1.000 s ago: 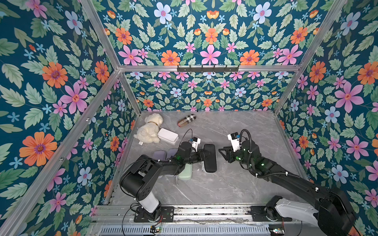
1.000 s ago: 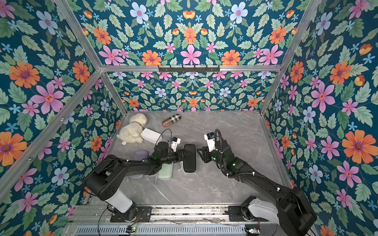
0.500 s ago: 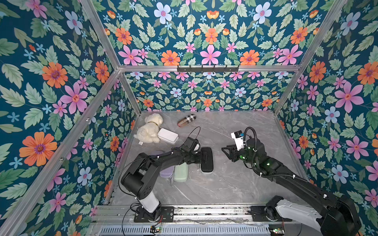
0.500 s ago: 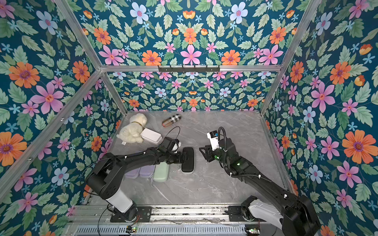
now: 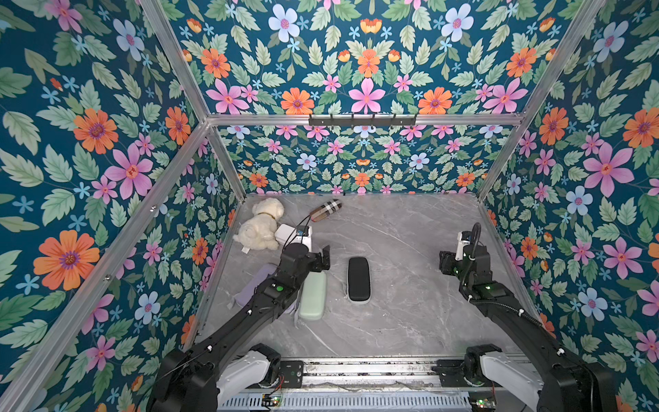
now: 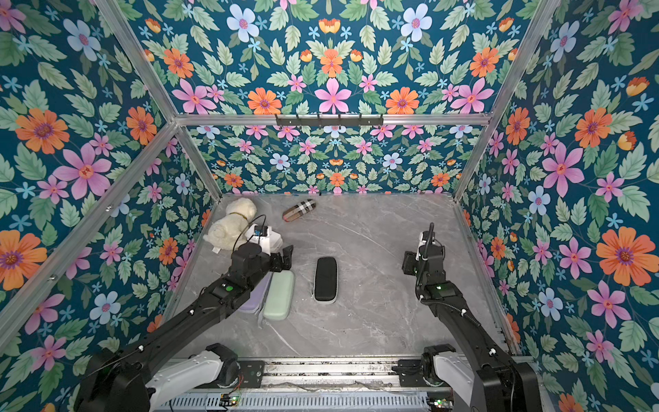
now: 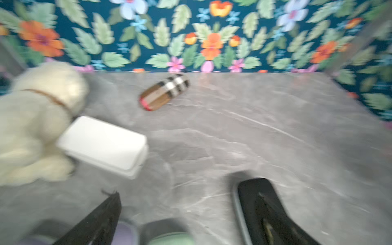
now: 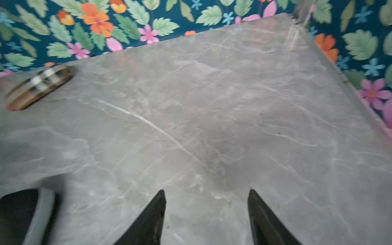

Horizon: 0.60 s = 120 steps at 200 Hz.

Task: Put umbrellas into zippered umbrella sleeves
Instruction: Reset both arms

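The black sleeve [image 5: 359, 280] [image 6: 326, 279] lies zipped shut on the grey table, with nothing touching it. Left of it sits a shut mint green sleeve [image 5: 313, 295] [image 7: 169, 239]. Beside that, a lavender sleeve [image 5: 249, 292] [image 7: 125, 235] is partly hidden under my left arm. No umbrellas show in any view. My left gripper [image 5: 323, 257] [image 7: 203, 203] hovers open and empty above the far end of the mint sleeve. Well to the right of the black sleeve [image 8: 17, 212], my right gripper [image 5: 445, 263] [image 8: 205, 192] is open over bare table.
A cream plush dog [image 5: 262, 228] and a white box [image 5: 285, 233] sit at the back left, just behind my left wrist. A tan plaid capsule [image 5: 326, 210] lies near the back wall. Floral walls close in three sides.
My left gripper let go of the black sleeve, opened wide and drew back left. The sleeve now rests flat on the table. My right gripper opened and pulled away to the right.
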Tool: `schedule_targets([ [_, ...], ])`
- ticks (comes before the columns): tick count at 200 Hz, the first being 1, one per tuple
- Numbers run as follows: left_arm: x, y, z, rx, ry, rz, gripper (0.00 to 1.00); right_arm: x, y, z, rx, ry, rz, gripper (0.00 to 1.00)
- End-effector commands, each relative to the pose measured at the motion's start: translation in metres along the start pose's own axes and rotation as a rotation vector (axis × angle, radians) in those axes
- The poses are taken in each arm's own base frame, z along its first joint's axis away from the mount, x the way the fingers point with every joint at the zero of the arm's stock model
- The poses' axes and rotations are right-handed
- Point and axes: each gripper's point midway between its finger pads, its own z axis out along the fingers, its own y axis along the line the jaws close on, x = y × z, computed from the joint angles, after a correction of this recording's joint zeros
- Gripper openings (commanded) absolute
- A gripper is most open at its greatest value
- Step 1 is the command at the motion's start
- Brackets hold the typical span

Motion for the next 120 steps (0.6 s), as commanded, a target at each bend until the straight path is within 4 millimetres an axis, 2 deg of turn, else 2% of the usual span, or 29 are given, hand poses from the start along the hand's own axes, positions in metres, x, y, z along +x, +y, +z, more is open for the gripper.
schedule_targets([
  [1, -0.004, 0.082, -0.009, -0.384, -0.111, 0.038, 0.99, -0.029, -0.011, 0.009, 0.077, -0.17, -0.076, 0.61],
  [14, 0.008, 0.109, -0.016, -0.493, -0.149, 0.038, 0.99, -0.018, -0.023, 0.019, 0.138, -0.15, -0.093, 0.62],
  [33, 0.023, 0.13, -0.016, -0.533, -0.221, 0.018, 0.99, -0.008, -0.03, 0.025, 0.136, -0.167, -0.076, 0.62],
  [48, 0.039, 0.135, -0.005, -0.468, -0.239, -0.009, 0.99, -0.01, -0.029, 0.026, 0.121, -0.212, -0.085, 0.62],
  [56, 0.032, 0.137, -0.005, -0.458, -0.306, -0.026, 0.99, -0.013, -0.029, 0.027, 0.118, -0.233, -0.086, 0.63],
  [65, 0.031, 0.132, 0.002, -0.418, -0.308, -0.004, 0.99, -0.013, -0.028, 0.029, 0.107, -0.246, -0.091, 0.65],
  [80, 0.021, 0.128, 0.018, -0.332, -0.333, 0.028, 0.99, -0.009, -0.028, 0.032, 0.089, -0.255, -0.093, 0.74],
  [92, 0.026, 0.127, 0.036, -0.311, -0.291, 0.059, 0.99, -0.005, -0.03, 0.035, 0.091, -0.269, -0.092, 0.79],
  [101, 0.033, 0.132, 0.049, -0.306, -0.254, 0.044, 0.99, -0.002, -0.029, 0.037, 0.083, -0.283, -0.094, 0.91],
  [111, 0.036, 0.137, 0.051, -0.306, -0.274, 0.025, 0.99, 0.008, -0.029, 0.045, 0.067, -0.272, -0.1, 0.97],
  [120, 0.037, 0.141, 0.052, -0.316, -0.279, 0.01, 0.99, -0.001, -0.03, 0.047, 0.083, -0.336, -0.114, 1.0],
])
